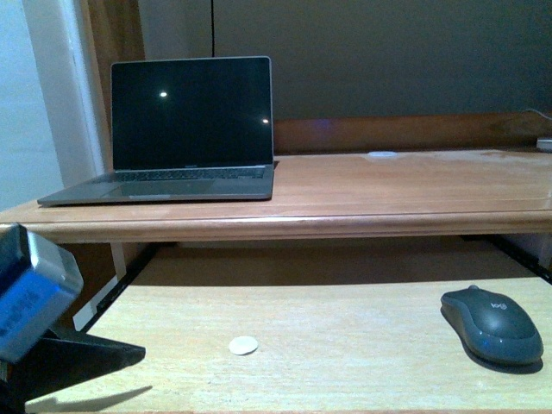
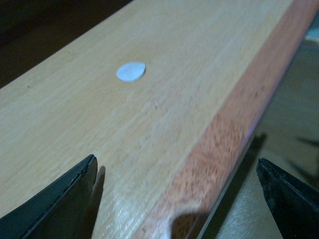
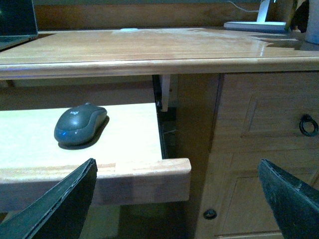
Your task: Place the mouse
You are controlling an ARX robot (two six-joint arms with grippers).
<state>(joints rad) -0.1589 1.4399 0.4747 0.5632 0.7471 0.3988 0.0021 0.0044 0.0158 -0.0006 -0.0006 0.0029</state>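
Note:
The dark grey mouse [image 1: 492, 324] lies on the pull-out keyboard tray [image 1: 345, 345] near its right end; it also shows in the right wrist view [image 3: 79, 124]. My left gripper [image 1: 78, 358] is open and empty over the tray's front left edge, far from the mouse; in the left wrist view its fingertips [image 2: 60, 199] straddle the tray's front lip. My right gripper [image 3: 177, 199] is open and empty, in front of and below the tray's right front corner, apart from the mouse. It is out of the front view.
An open laptop [image 1: 185, 129] with a dark screen stands on the desk top [image 1: 414, 190] at the left. A small white disc [image 1: 243, 345] lies on the tray, also seen in the left wrist view [image 2: 131, 71]. A drawer cabinet [image 3: 264, 149] stands right of the tray.

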